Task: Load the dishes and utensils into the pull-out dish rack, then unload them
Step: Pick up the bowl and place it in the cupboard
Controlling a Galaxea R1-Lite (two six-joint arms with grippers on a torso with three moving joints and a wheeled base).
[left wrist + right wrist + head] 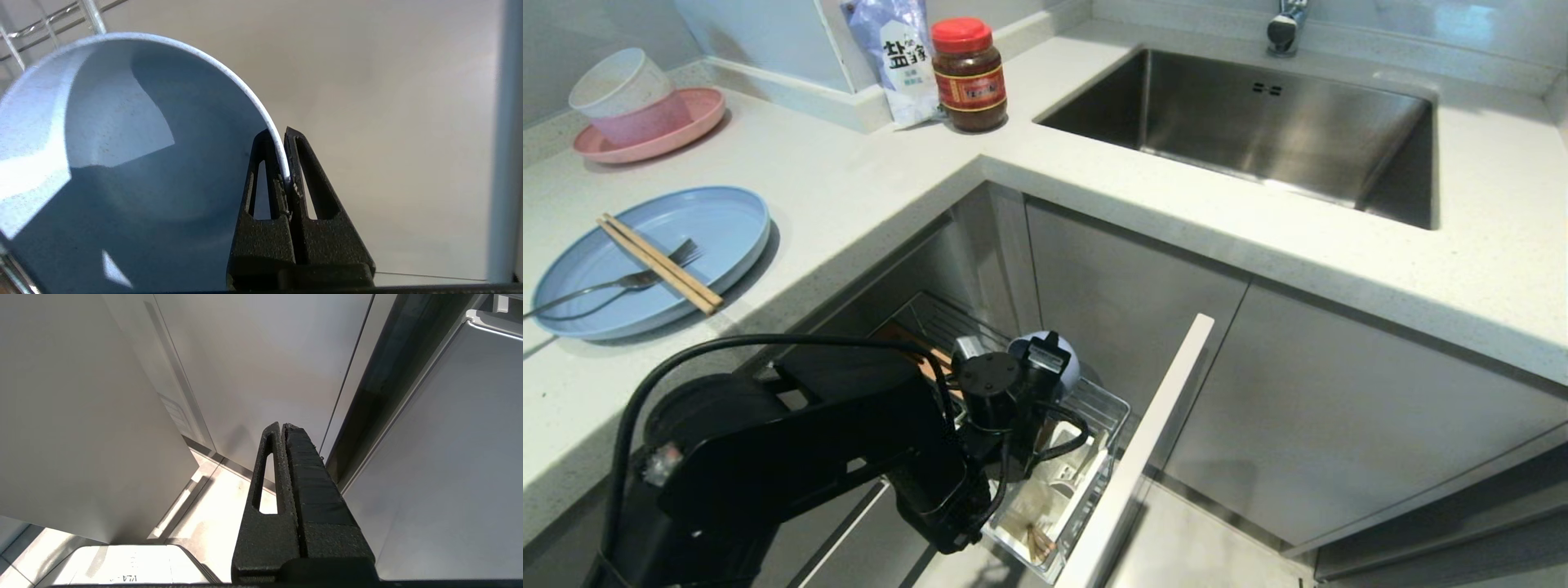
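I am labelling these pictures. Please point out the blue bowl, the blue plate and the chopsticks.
blue bowl (122, 163): left wrist view, inner wall.
blue plate (719, 220): head view, bare inner surface near the rim.
chopsticks (658, 263): head view, middle of the pair.

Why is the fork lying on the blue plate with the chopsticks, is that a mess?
Not a spill. The fork and chopsticks just lie crossed on the blue plate on the counter. Nothing looks broken. The left gripper pinches the blue bowl by its rim over the rack.
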